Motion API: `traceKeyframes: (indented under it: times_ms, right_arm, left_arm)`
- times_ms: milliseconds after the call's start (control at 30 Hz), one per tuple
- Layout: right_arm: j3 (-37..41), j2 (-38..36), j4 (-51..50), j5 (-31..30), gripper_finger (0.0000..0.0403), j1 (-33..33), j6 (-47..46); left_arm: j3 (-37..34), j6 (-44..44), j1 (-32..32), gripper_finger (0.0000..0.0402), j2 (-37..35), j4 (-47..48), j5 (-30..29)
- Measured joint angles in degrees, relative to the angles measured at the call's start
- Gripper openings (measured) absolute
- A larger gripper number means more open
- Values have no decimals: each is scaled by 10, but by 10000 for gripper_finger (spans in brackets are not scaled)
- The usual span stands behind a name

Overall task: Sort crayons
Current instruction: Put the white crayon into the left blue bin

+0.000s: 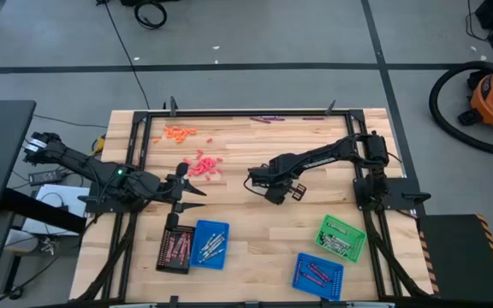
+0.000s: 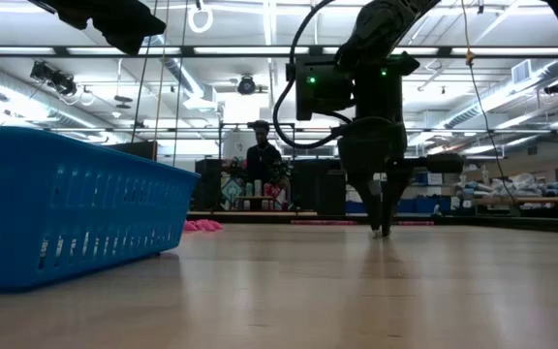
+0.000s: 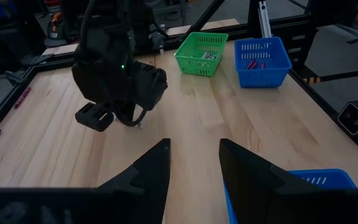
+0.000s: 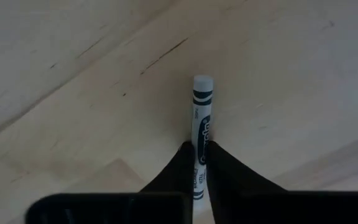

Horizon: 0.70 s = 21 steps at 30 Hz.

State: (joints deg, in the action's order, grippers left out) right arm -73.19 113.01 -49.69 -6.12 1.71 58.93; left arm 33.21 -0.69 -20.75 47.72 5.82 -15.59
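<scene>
Right gripper (image 4: 201, 163) clamped on silver-grey crayon (image 4: 200, 124) mid-table (grip near its middle); carry level to green tray (image 1: 341, 237). Left gripper (image 3: 194, 163) parted, waiting left.

Even, bright overhead light falls on the wooden table (image 1: 255, 214), and the arms throw only faint, soft shadows on it. In the low view, ceiling strip lamps (image 2: 260, 50) glare behind the dark, backlit arm, and the near blue tray (image 2: 56, 208) is slightly soft.
</scene>
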Motion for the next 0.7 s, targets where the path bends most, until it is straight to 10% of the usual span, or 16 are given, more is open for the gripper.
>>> traceKeyframes:
  times_ms: [700]
  right_arm:
    - [-72,-19,102,-7,27,-85,-25]
  left_arm:
    - [0,41,0,148,0,24,0]
